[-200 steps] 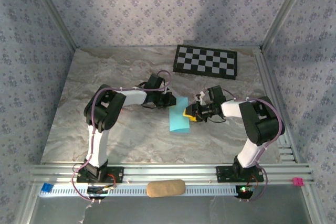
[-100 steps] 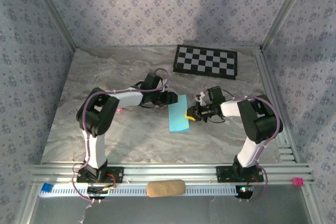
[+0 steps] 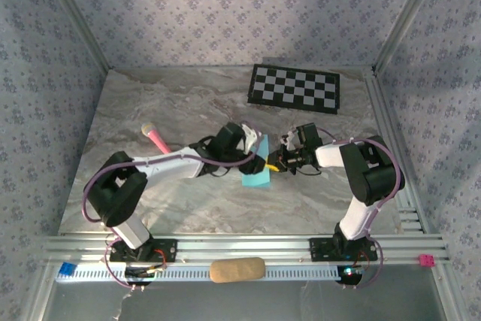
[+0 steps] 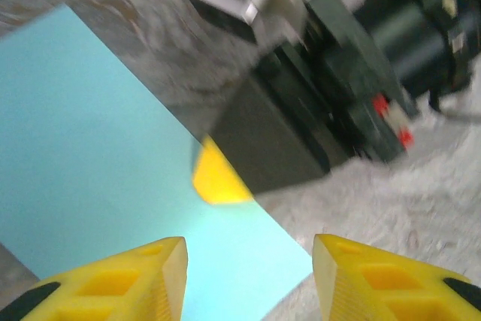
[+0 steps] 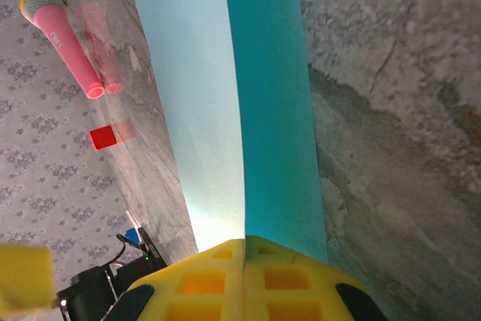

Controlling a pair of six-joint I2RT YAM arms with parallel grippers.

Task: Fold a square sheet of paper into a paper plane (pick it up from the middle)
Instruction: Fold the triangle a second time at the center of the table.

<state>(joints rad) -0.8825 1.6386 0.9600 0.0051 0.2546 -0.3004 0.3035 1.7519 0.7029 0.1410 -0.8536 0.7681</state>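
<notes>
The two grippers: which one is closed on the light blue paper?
The right gripper: its jaws are shut together on the edge of the light blue paper. The left gripper holds its jaws apart, over the sheet.

paper [image 3: 255, 180] half hidden by left arm [image 3: 176, 163], left wrist view blurred
</notes>
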